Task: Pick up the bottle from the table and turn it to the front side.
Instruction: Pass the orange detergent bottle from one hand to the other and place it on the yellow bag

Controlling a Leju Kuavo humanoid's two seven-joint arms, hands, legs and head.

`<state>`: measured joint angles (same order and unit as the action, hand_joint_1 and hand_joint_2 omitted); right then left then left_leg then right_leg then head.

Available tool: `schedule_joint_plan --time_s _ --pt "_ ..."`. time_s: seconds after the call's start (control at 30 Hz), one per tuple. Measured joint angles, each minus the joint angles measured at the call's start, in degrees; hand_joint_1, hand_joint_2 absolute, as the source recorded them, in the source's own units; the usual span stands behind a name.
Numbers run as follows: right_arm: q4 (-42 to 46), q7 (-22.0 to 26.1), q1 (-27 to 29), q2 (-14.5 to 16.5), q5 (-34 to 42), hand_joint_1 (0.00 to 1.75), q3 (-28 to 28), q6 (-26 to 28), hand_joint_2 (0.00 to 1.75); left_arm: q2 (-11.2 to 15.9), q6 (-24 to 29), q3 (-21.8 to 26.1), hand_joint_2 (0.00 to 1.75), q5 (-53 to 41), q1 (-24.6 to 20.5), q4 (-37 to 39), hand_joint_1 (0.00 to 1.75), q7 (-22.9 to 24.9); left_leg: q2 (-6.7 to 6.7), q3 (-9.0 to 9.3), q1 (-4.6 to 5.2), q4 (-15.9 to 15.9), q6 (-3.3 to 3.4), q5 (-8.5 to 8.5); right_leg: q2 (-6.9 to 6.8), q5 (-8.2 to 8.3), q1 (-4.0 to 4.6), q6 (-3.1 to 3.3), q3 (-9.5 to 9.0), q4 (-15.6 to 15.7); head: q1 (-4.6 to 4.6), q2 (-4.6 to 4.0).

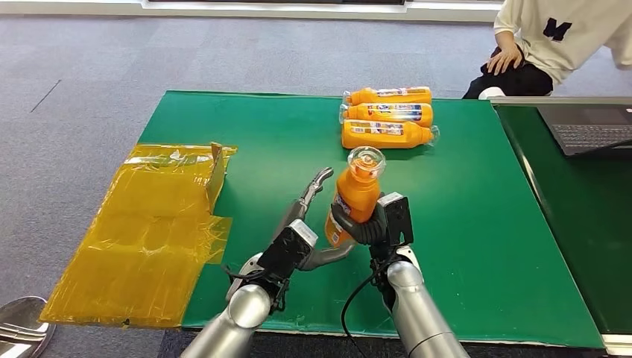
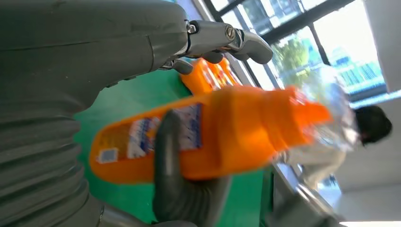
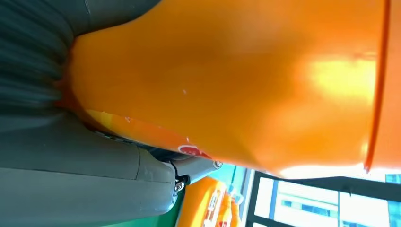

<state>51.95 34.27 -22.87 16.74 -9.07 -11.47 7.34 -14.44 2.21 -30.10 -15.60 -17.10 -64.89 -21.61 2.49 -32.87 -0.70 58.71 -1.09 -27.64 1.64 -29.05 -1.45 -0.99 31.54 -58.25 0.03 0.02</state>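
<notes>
right hand — around lifted bottle

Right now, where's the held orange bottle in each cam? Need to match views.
Head view: held bottle at centre, upright above the green table, gripped by the right hand; left hand beside it.
Left wrist view: held bottle lies across the middle, blurred.
Right wrist view: held bottle very close, across most of the frame.
Shared landmark: the lying bottles.
</notes>
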Motion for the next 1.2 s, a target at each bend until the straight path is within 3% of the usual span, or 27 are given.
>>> schedule_joint_plan --time_s 0.23,0.63,1.0,1.2 --pt "-1.7 0.1 -1.3 0.8 -1.1 1.75 0.4 -0.5 1.75 -2.2 -3.5 -1.8 1.75 1.2 -7.0 4.0 0.00 2.3 -0.02 0.00 0.00 0.0 0.01 0.03 0.02 0.04 0.00 0.02 0.03 0.0 -0.01 -0.01" --pt "-2.9 -0.1 -1.4 1.7 -4.6 1.75 1.1 -0.5 1.75 -5.5 -3.3 -3.0 1.75 1.3 -15.3 11.6 0.00 3.2 -0.06 -0.02 0.00 0.0 0.01 0.04 0.05 0.06 0.01 0.03 0.06 0.0 -0.01 -0.02" --pt "-1.8 -0.6 0.5 1.7 -6.0 1.75 1.4 0.5 1.75 -6.2 -0.2 -5.5 1.75 1.4 -18.1 15.9 0.00 4.8 -0.05 -0.03 0.00 0.0 0.00 0.04 0.05 0.06 0.00 0.03 0.07 0.0 -0.01 -0.01" --pt "-0.9 -1.7 1.3 1.4 -6.9 1.75 1.4 1.1 1.75 -6.2 0.2 -8.0 1.75 2.4 -19.9 18.2 0.00 7.9 -0.05 -0.03 0.00 0.0 0.00 0.05 0.04 0.06 0.00 0.03 0.06 0.0 -0.01 -0.02"
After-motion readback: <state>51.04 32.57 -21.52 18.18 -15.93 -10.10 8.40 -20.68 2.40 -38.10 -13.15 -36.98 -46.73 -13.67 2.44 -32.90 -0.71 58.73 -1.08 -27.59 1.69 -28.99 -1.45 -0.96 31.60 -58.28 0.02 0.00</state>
